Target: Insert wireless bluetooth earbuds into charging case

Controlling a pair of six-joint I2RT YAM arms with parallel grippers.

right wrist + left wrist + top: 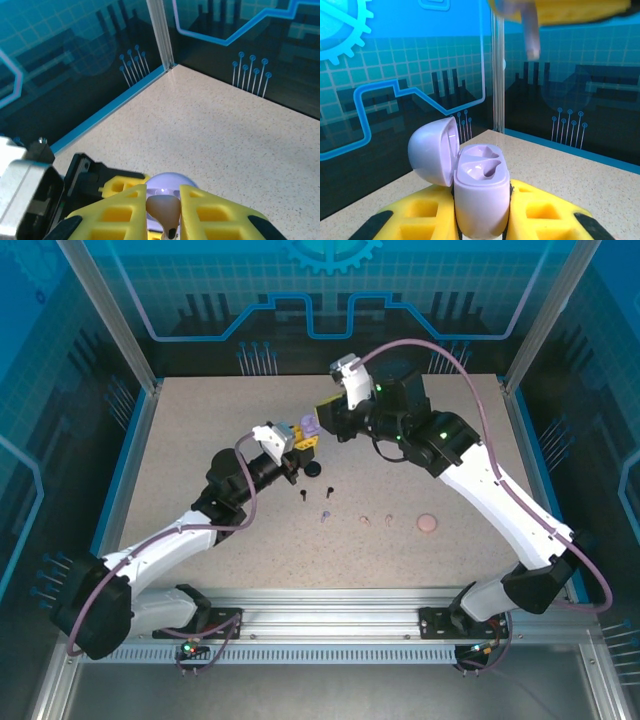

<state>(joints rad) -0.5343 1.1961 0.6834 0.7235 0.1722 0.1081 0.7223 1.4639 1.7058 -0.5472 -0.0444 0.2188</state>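
A: Near row on the table?
B: Pink case, two pink earbuds, loose lilac earbud. Just behind them, two black earbuds, then the black case.
A: Left gripper?
B: Clamped on the lilac case, upright, lid swung open.
A: Right gripper?
B: Fingers pinched on the gripped earbud. Probably lilac, the colour is murky. Stem down, above the open case, apart from it.

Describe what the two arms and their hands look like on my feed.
The left arm and right arm match: white shells, black joints and a mauve cable looping along each. The left hand and right hand have white wrist blocks and yellow fingers with cut-out pockets.
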